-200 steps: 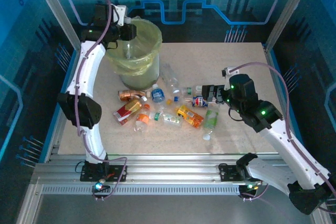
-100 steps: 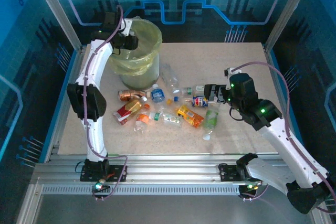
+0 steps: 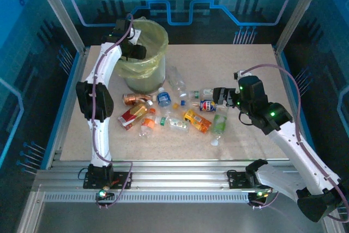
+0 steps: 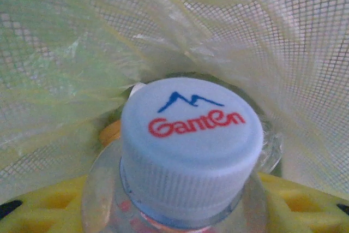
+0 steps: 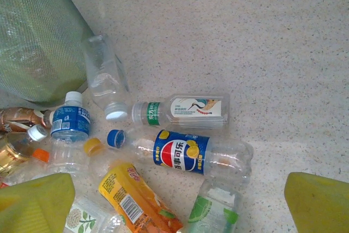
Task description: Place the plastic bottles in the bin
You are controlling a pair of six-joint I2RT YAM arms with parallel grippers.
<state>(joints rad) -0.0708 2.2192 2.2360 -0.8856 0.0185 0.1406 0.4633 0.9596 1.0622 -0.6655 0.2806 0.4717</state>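
Left claw (image 4: pixel 174 216) pinching capped bottle (image 4: pixel 191 135) over bin (image 4: pixel 272 36), right claw (image 5: pixel 180 200) spread above bottles (image 5: pixel 182 154)

Both arms have the same build. The left arm (image 3: pixel 98 140) is made of long white links with rounded shells, joined by black joint housings. A thin purple-grey cable (image 3: pixel 94 88) runs along its outside in loose loops. The right arm (image 3: pixel 297 145) is also white with black joints, and small green lights (image 3: pixel 271 114) shine on them. Each arm stands on a black base block (image 3: pixel 103 177). The left gripper (image 3: pixel 137 52) and the right gripper (image 3: pixel 217 95) have black bodies. Their fingers are yellow: the right ones (image 5: pixel 319 200) look smooth and rounded, the left ones (image 4: pixel 49 208) show moulded hollows.
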